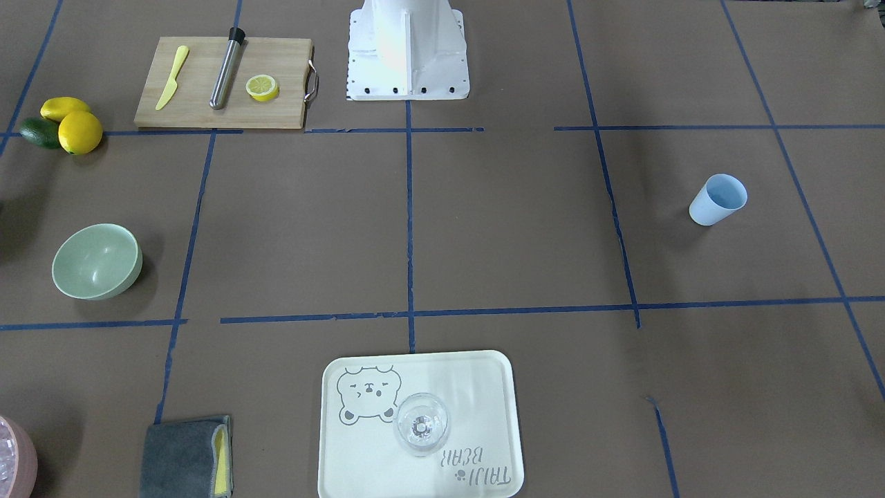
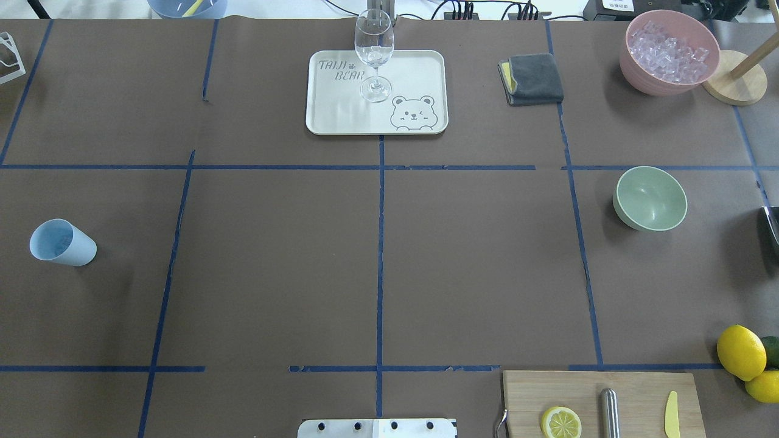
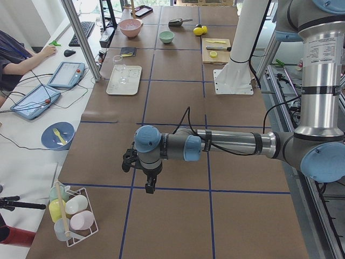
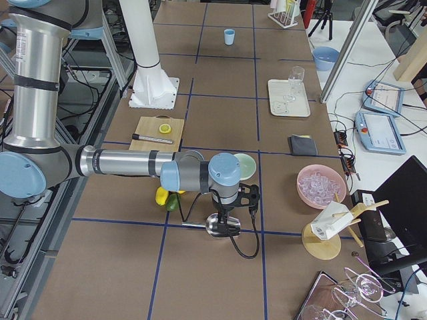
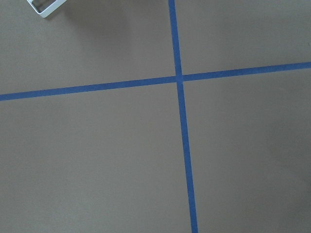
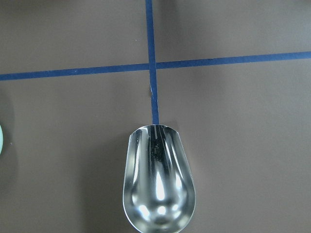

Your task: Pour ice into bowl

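Right claw (image 4: 225, 222) state unclear; scoop (image 6: 159, 179) handle cut off.

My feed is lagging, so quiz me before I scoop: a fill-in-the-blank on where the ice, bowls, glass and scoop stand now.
The bowl that holds the ice is ___ in colour.
The mint-green bowl is ___.
The wine glass stands on the ___.
The metal scoop in the right wrist view holds ___ ice.
Missing words: pink; empty; tray; no.
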Controlling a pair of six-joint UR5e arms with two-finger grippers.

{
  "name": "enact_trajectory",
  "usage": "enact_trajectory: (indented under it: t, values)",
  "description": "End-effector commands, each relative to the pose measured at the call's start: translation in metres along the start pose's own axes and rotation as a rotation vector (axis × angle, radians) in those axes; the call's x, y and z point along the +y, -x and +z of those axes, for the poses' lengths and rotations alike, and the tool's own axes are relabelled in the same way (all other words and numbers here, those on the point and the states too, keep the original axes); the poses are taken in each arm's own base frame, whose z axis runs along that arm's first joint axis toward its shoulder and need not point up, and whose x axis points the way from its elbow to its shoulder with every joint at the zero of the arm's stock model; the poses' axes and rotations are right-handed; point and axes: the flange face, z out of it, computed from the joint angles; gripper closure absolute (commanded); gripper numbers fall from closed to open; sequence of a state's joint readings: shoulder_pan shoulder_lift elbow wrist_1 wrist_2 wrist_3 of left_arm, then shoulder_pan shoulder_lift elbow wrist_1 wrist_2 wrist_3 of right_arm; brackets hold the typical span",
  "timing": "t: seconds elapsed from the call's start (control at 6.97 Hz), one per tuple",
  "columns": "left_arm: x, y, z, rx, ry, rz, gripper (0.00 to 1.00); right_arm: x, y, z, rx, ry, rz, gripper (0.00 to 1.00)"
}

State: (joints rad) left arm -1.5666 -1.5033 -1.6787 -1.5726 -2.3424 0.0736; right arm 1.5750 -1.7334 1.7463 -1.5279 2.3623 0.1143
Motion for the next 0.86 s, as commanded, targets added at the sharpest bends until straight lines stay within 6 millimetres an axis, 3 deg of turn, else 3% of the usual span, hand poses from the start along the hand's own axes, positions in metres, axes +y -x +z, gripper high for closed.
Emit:
enact_trajectory:
  t: [0.0, 0.14, 0.43, 0.57, 0.72]
  values:
    - [0.000, -0.001, 0.000, 0.000, -0.001, 0.002, 0.00, 0.000, 0.003, -0.002, -0.001, -0.004, -0.010, 0.00]
    - [-0.001, -0.001, -0.001, 0.000, -0.004, 0.004, 0.00, -0.001, 0.003, -0.003, -0.001, -0.005, -0.006, 0.00]
    - [-0.026, -0.018, -0.018, -0.004, -0.066, 0.066, 0.00, -0.004, 0.014, -0.010, -0.018, -0.020, -0.023, 0.00]
    - [-0.033, -0.030, -0.031, -0.010, -0.155, 0.149, 0.00, -0.017, 0.035, -0.023, -0.047, -0.044, -0.060, 0.00]
    - [-0.037, -0.040, -0.042, -0.017, -0.213, 0.201, 0.00, -0.024, 0.039, -0.024, -0.069, -0.041, -0.057, 0.00]
